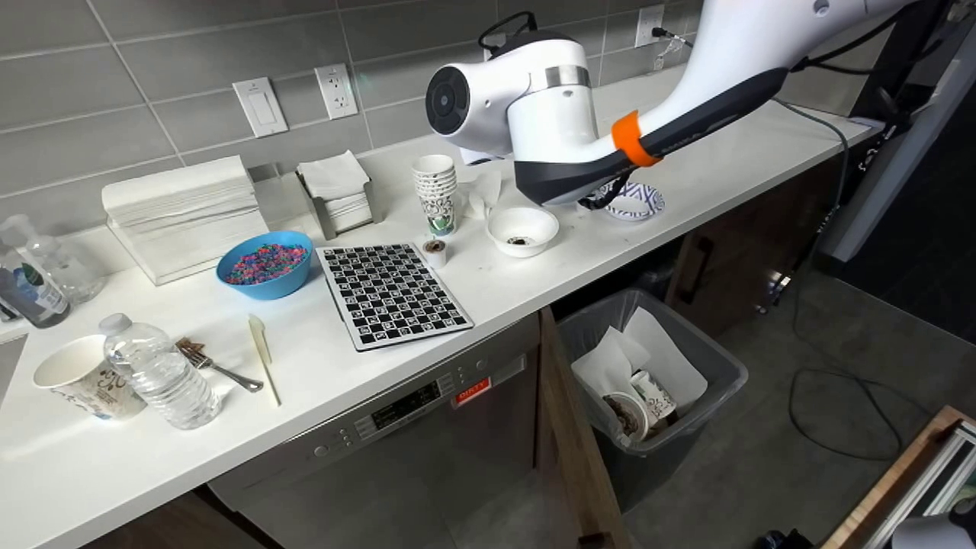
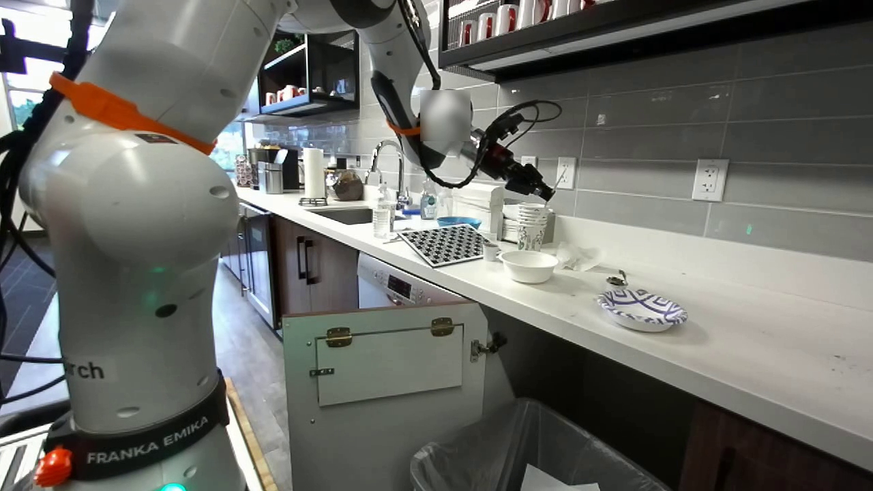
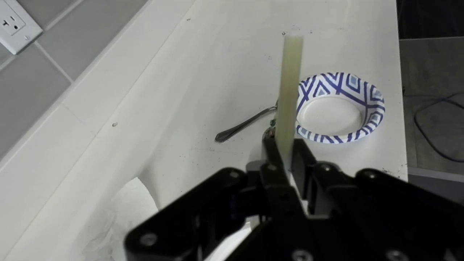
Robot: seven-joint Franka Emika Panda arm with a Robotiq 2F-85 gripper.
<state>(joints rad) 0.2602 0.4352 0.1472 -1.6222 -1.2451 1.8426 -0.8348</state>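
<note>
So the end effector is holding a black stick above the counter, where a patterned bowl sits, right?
Not black: the stick is pale yellow, as the wrist view shows. The end effector does hold it above the counter, where a patterned bowl sits.

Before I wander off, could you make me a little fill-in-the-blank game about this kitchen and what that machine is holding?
1. In the wrist view, the gripper is closed on a pale flat stick whose free end points toward the ____ of the picture.
2. The bowl of multicoloured pieces is coloured ____.
3. The red label on the dishwasher reads ____.
4. The metal utensil lying beside the plastic water bottle is a ____.

Missing words: top; blue; DIRTY; fork.
</note>
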